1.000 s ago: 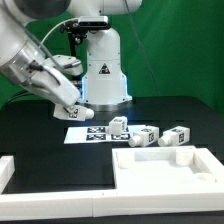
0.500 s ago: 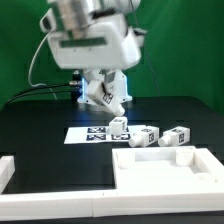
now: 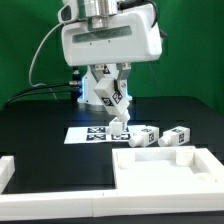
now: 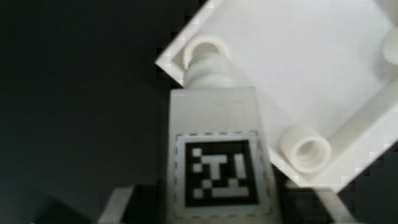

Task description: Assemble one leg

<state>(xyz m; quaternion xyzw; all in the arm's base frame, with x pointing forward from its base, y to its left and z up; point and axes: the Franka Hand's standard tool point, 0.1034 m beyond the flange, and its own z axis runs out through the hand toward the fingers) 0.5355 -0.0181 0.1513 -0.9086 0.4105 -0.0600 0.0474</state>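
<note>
Overhead, the gripper (image 3: pixel 110 92) is clamped on a leg (image 4: pixel 217 125). It hangs above the black counter (image 3: pixel 40 125), near the white tray (image 3: pixel 165 168).

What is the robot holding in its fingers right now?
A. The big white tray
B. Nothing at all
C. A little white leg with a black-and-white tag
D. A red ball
C: the leg, white with a black-and-white tag, hangs in the air above the table, and the wrist view shows it close up.

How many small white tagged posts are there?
4: first leg below the end effector, second leg, third leg and fourth leg lying alongside. Others may be hidden.
</note>
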